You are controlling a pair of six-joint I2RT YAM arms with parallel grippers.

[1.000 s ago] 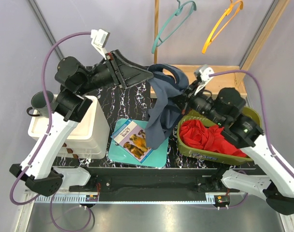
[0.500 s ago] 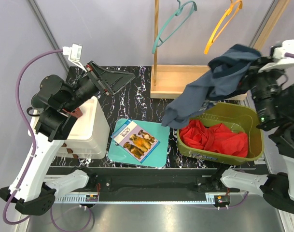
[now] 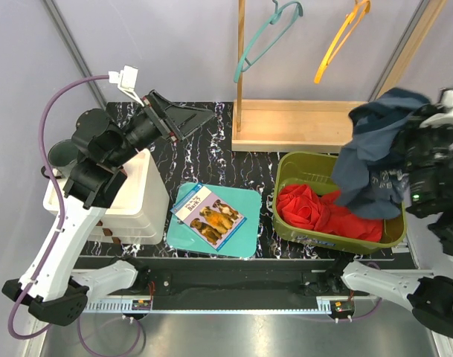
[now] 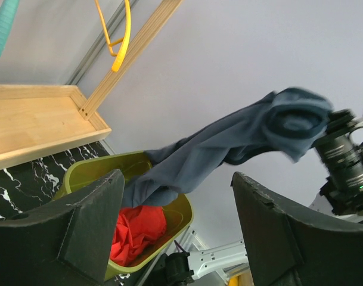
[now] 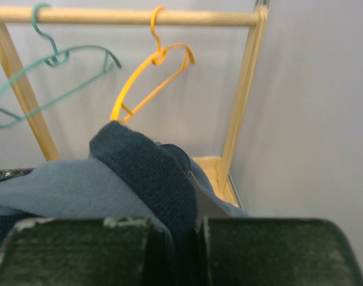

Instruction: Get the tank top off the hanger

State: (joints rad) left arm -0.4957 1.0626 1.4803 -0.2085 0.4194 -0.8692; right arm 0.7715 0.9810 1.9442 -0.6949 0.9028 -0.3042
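Swung rightward, tank top [image 3: 371, 160] hangs over bin [image 3: 308, 163], clenched in right jaws; left jaws released.

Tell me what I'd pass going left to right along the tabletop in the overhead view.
White box → book → green basket. The tank top hangs over the basket, so I left it out.
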